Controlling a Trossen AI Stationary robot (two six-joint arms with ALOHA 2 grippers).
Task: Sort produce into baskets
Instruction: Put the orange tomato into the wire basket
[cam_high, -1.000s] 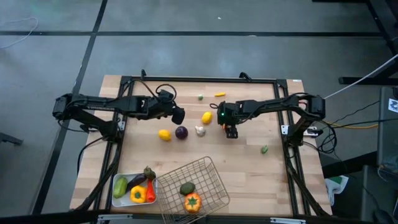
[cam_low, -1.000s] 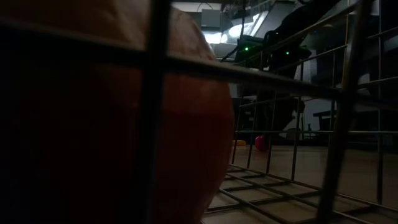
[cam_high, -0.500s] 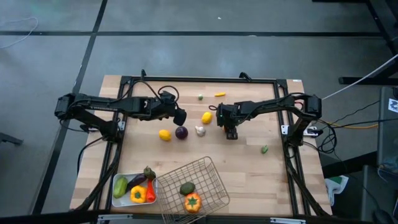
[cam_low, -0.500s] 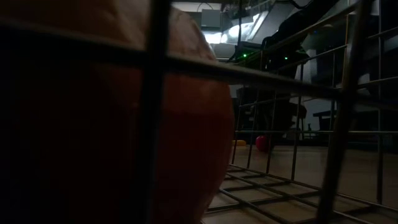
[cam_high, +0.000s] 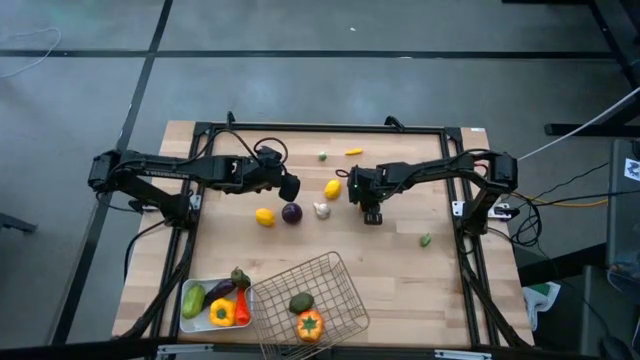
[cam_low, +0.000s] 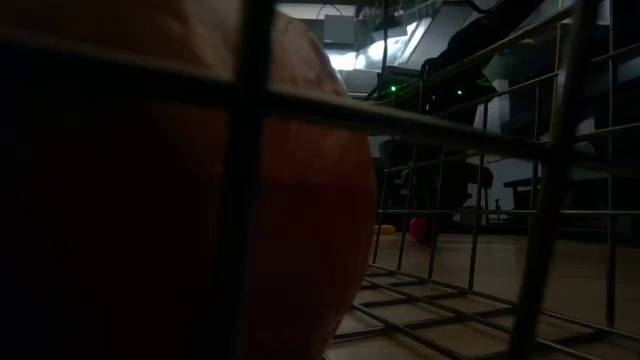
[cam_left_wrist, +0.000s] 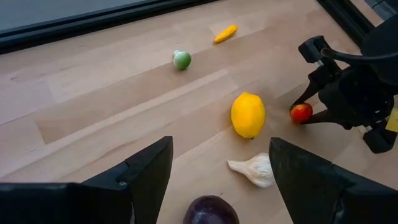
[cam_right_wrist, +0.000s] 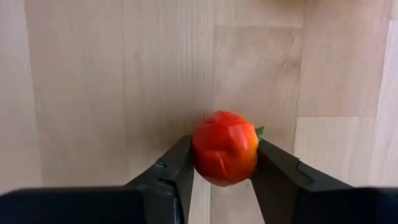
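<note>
Moved: right gripper (cam_right_wrist: 225, 163) fingers closed in since before.
Holding: small red tomato (cam_right_wrist: 225, 148), squeezed between them.
Left gripper (cam_left_wrist: 214, 177): fingers wide, holding nothing.

No legible txt, labels or nos. in any view.

Dark wire basket bars (cam_low: 250, 180) fill the frame's left; an orange pepper (cam_low: 300, 200) looms behind; a small red piece (cam_low: 420, 229) sits center-right.
</note>
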